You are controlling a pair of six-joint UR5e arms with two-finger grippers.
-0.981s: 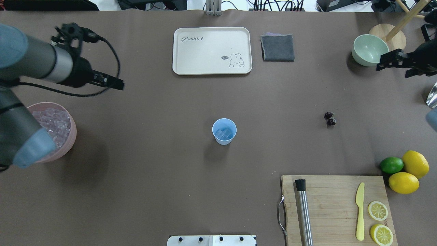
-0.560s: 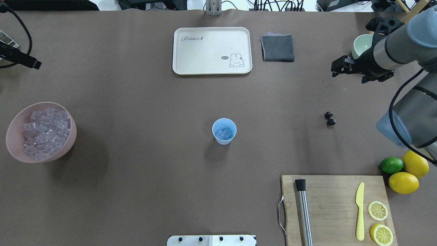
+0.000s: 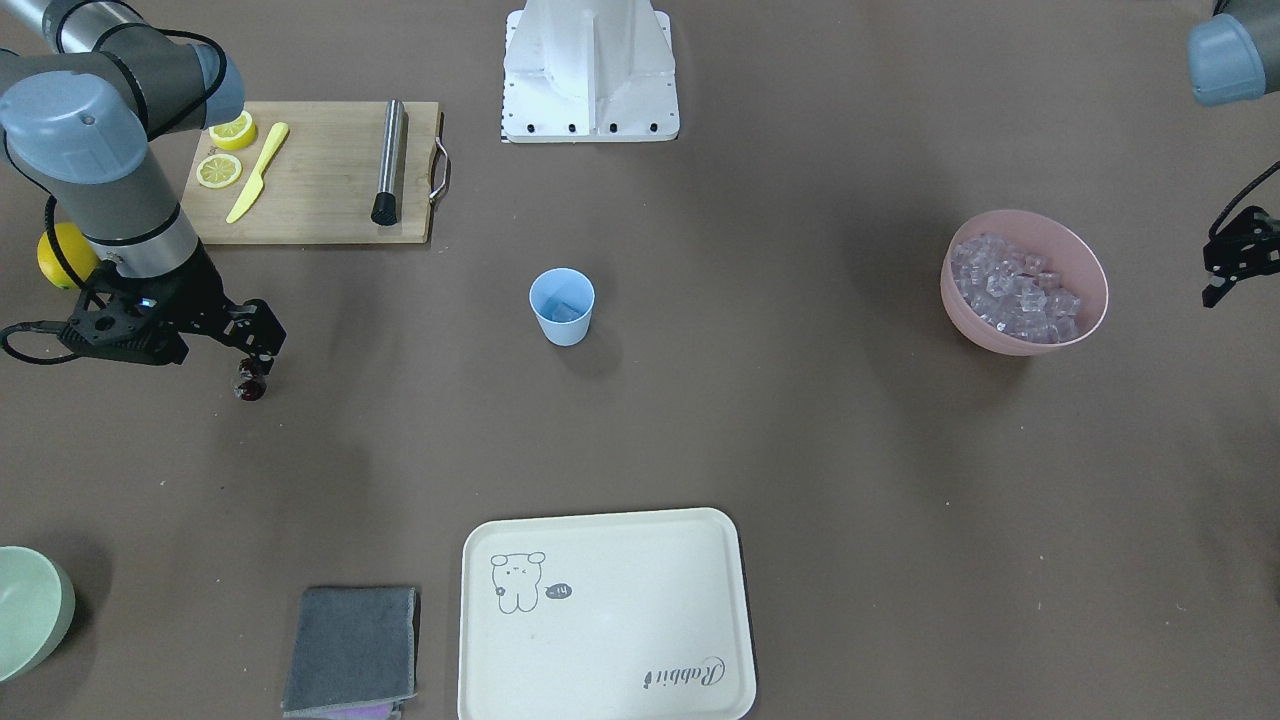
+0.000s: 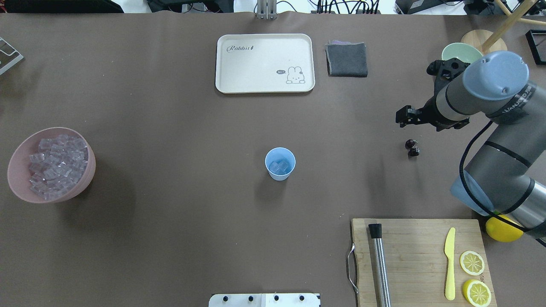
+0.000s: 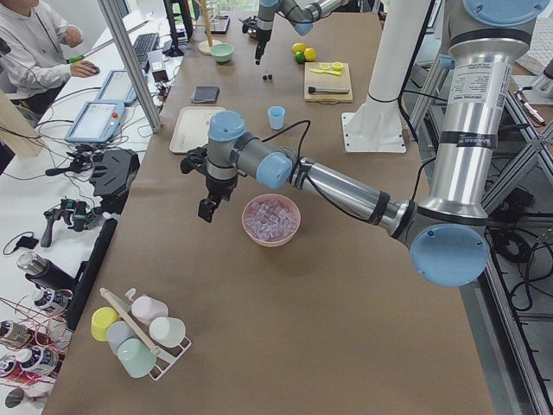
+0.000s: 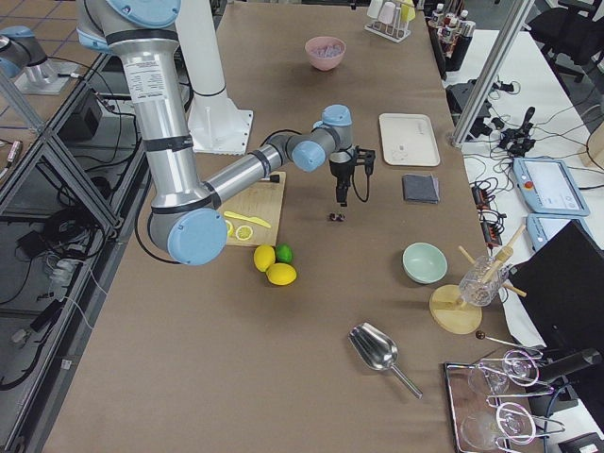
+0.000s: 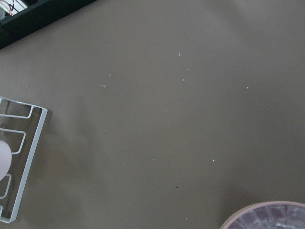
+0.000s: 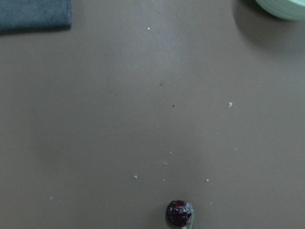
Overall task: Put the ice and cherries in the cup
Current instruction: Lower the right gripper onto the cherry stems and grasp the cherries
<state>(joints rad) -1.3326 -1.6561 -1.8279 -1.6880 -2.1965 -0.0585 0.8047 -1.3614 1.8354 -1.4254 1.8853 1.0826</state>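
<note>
Sitting paired, tiny dark glossy cherries [image 4: 412,148]

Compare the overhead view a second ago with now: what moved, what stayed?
The left gripper pulled back off the overhead view's left edge, uncovering the pink bowl of ice cubes. The right gripper swung in towards the two dark cherries, grasping nothing. The light blue plastic cup and the cherries stayed put.

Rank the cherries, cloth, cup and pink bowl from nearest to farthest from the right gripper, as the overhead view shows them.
1. Cherries: close beside the right gripper, toward the robot.
2. Cloth: near the table's far edge.
3. Cup: at the table's centre.
4. Pink bowl: at the far left side.
</note>
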